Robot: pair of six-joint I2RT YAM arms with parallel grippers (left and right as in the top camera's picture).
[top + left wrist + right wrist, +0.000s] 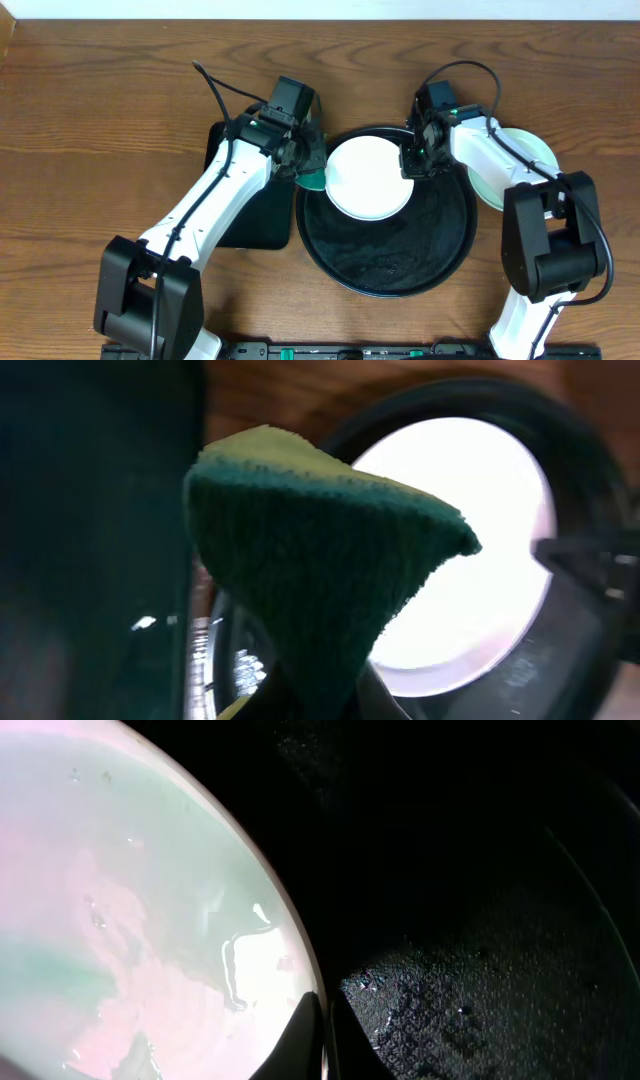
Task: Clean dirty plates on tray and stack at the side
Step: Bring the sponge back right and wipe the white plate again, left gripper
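The white plate (368,178) lies on the upper part of the glossy black tray (400,250). The right pincer (413,160) is clenched on its right rim. The left pincer (305,165) grasps a green sponge (313,180) at the plate's left edge. Mint plates (530,150) sit to the right on the brown wood-grain desk (100,120), and a dark green tray (255,215) to the left.

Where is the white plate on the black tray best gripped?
At its right rim, from the right: the white plate lies flat on the black tray, leaving only the edge to pinch. The right pincer sits there; the left pincer holds a green sponge.
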